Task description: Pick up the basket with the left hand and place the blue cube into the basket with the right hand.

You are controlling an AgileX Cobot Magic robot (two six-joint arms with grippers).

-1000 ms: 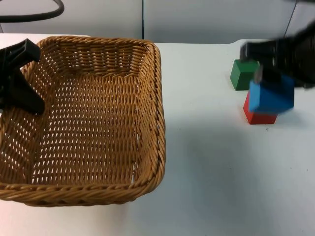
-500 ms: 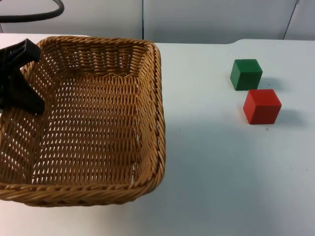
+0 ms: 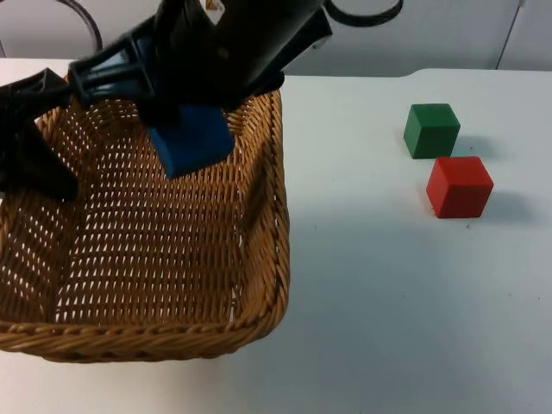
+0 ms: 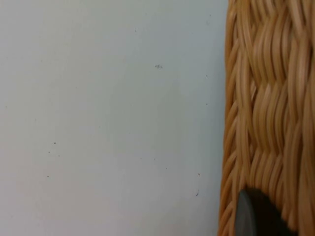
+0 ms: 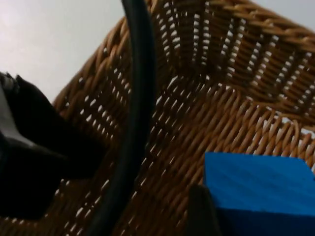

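- Nearest us we have the wicker basket (image 3: 155,233), its woven front rim close to the camera and its floor open to receive a load; that open top is why it suits as the target.
- We grip the basket's left wall with the left claw (image 3: 34,138), its black fingers pinched over the rim; the left wrist view has the woven rim (image 4: 266,98) running beside the white surface (image 4: 108,118). We judge that this hold steadies the basket for the drop; whether the basket is off the surface we cannot tell.
- Farther in, we hold the blue cube (image 3: 190,138) over the basket's rear half, tilted, clamped in the right claw (image 3: 185,116), whose fingers are closed on the cube's sides. In the right wrist view the cube (image 5: 261,187) hangs above the weave, apart from the floor.
- We judge that the cube is carried this way so it clears the rim and falls inside once the claw spreads.
- To the right, well apart from the basket, the red cube (image 3: 459,185) sits on the surface with the green cube (image 3: 431,129) just behind it; both are beside the job.
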